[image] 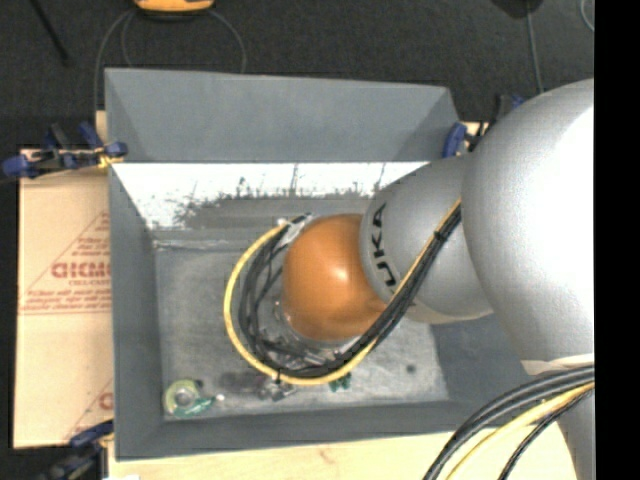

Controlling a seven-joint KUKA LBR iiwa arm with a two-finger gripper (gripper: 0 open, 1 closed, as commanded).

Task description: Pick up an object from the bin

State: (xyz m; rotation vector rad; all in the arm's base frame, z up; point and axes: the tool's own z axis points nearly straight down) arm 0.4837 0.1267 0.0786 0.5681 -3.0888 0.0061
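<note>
My gripper (283, 358) is low in the middle of the bin, toward the front wall, and just its dark body shows under the arm's orange cover. A small round clear thing with a green tint (183, 396) lies in the front left corner, well to the gripper's left. A small green bit (340, 382) lies on the floor just to the gripper's right, beside the cable loop. Whatever is directly under the gripper is hidden.
The arm reaches in from the right and covers the bin's right half. Its orange cover and a loop of yellow and black cables hang over the middle. Bare grey floor shows along the left side and the front right.
</note>
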